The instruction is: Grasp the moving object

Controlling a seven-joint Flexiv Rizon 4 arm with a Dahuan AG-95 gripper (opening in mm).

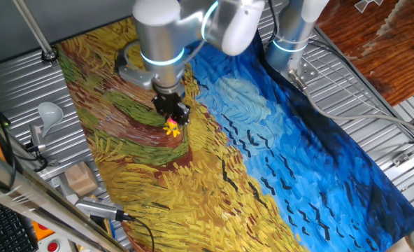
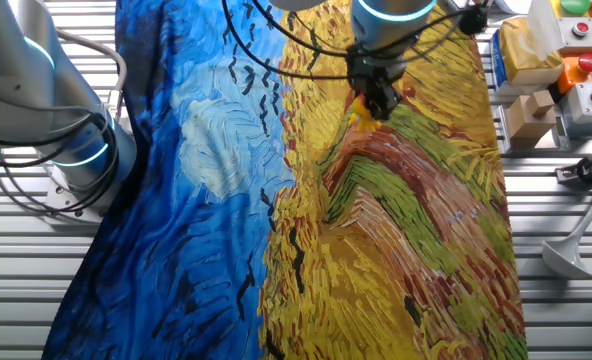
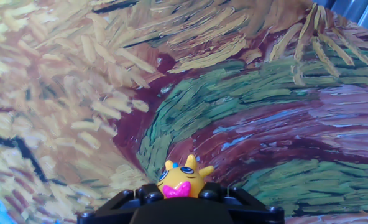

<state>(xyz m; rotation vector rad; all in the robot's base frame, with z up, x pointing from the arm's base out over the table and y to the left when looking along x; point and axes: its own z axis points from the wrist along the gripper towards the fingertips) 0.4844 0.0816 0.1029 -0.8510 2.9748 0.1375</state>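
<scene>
While our arm reaches down over the painted cloth, our gripper sits low above its brown and green strokes, fingers clamped on the yellow toy, whose pink part faces the hand view.

The gripper hides the yellow toy's upper part in one fixed view; in the other fixed view the toy's yellow body and pink part show. In the hand view the fingertips show at the bottom edge, with the toy held between them.
</scene>
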